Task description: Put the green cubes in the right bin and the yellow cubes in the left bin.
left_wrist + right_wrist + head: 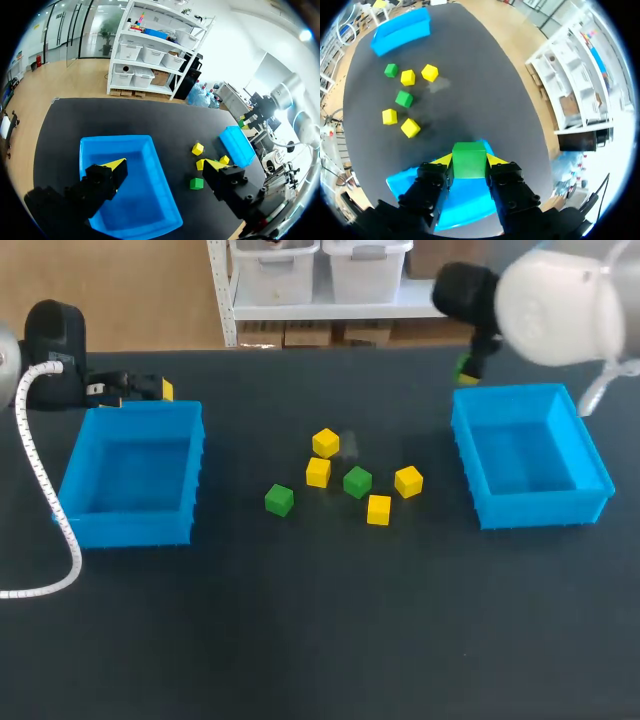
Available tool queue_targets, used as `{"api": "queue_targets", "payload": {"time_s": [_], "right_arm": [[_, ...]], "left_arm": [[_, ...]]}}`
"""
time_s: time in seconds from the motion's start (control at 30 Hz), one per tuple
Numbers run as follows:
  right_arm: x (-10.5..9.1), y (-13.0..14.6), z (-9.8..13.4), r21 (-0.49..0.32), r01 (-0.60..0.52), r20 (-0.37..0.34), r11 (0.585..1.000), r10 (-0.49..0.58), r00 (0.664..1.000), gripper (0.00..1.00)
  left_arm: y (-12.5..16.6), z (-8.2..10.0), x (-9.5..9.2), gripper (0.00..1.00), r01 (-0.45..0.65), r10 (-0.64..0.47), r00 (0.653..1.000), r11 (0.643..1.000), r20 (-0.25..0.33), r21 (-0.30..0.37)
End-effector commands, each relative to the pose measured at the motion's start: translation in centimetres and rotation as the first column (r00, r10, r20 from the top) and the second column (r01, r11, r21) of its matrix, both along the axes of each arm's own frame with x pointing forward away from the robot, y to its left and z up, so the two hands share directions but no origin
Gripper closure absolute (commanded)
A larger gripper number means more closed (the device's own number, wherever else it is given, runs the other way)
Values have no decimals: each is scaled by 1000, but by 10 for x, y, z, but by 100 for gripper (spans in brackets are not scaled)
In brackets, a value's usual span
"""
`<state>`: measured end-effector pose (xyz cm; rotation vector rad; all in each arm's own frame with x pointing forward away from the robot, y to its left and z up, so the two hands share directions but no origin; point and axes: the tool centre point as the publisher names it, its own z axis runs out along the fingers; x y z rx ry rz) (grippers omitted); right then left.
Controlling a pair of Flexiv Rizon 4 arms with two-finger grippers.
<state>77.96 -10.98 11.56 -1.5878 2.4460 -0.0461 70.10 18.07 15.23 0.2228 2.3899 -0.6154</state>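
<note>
My right gripper [469, 161] is shut on a green cube [469, 159] and hangs over the back corner of the right blue bin [415, 180]. From the head view the gripper [466, 368] sits just behind that bin [470, 455]. Two green cubes [279, 500] [357, 481] and several yellow cubes [325, 443] [378, 509] lie mid-table. My left gripper [165, 166] is open and holds nothing. It hovers at the back edge of the left blue bin [150, 150], and the head view shows it [150, 388] behind that bin [190, 455].
Both bins look empty inside. A white coiled cable [40, 480] runs along the left bin's outer side. Dark tabletop stretches open in front of the cubes and bins.
</note>
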Motion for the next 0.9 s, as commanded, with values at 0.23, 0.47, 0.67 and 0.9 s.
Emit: {"api": "queue_targets", "payload": {"time_s": [0.23,0.47,0.67,0.9], "right_arm": [[-24,-56,-16,10,101,89,995,-101,991,100],[-32,-63,-25,-1,114,59,994,-114,992,100],[-32,-65,-30,-3,117,49,993,-116,992,0],[-28,-61,-17,-2,92,61,996,-92,994,0]], "left_arm": [[2,-2,0,0,6,-6,1000,1000,6,-8],[2,-2,0,0,6,-6,1000,1000,6,-8],[2,-2,0,0,6,-6,1000,1000,6,-8],[2,-2,0,0,6,-6,1000,1000,6,-8]]}}
